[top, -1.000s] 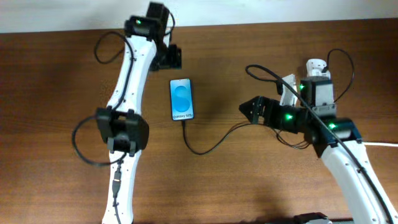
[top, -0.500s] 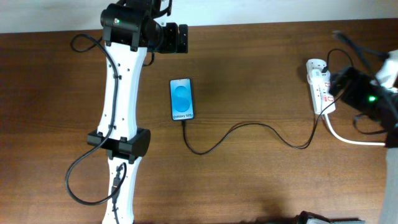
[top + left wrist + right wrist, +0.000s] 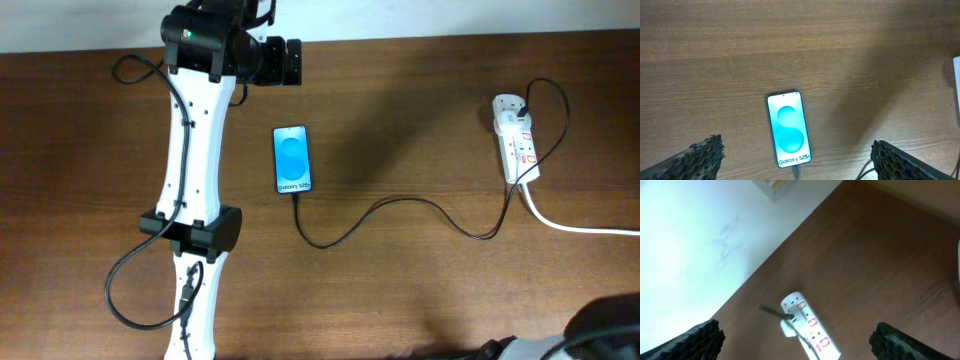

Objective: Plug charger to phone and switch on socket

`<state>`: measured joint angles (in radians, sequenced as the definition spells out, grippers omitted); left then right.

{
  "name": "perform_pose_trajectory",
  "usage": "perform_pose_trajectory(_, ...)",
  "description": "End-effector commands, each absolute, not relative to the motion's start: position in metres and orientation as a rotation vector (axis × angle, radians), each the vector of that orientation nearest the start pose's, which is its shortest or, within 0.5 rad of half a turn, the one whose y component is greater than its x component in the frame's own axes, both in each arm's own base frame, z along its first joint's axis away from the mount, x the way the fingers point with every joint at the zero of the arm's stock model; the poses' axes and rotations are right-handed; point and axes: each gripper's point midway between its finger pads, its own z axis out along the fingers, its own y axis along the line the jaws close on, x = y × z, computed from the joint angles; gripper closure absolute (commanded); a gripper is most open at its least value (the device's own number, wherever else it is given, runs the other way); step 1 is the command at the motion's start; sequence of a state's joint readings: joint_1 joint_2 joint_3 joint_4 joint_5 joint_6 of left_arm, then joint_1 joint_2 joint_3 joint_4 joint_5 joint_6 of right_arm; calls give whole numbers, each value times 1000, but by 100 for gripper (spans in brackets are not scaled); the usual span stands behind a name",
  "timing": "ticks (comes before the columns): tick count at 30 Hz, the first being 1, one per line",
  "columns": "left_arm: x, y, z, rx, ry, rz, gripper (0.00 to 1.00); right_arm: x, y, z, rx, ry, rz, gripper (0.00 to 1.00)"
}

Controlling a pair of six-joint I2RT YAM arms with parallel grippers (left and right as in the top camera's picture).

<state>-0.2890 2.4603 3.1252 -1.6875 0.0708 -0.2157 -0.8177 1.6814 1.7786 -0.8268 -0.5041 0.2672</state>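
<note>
The phone (image 3: 292, 160) lies flat mid-table with its blue screen lit; it also shows in the left wrist view (image 3: 788, 130). The thin black charger (image 3: 400, 205) runs from the phone's near end, where its tip sits in the port (image 3: 796, 172), in a curve across to the white socket (image 3: 517, 140) at the right. In the right wrist view the socket (image 3: 810, 330) has red marks and a black plug in it. My left gripper (image 3: 287, 62) is open and empty, high behind the phone (image 3: 797, 150). My right gripper (image 3: 802, 340) is open and empty, high up and out of the overhead view.
A thick white lead (image 3: 580, 226) runs from the socket off the right edge. My left arm (image 3: 190, 170) stretches along the left side of the table. A blurred dark part of my right arm (image 3: 605, 325) shows at the bottom right corner. A white wall (image 3: 700, 240) borders the table's far edge.
My right arm has swung from mid-table past the socket and out to the bottom right corner, uncovering the socket. My left arm straightened earlier and has since held still.
</note>
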Motion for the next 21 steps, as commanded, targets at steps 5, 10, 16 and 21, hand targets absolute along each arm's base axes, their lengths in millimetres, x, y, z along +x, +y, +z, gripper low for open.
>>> perform_pose_trajectory(5,479,-157,286,143,2572,-283,1,405,-308,176,1107,2174,430,2)
perform_pose_trajectory(10,479,-157,286,143,2572,-283,1,420,-298,120,1139,2288,426,1)
perform_pose_trajectory(16,479,-157,286,143,2572,-283,1,441,-260,67,1099,2469,333,2)
perform_pose_trajectory(21,479,-157,286,143,2572,-283,1,448,-240,39,1052,2567,292,1)
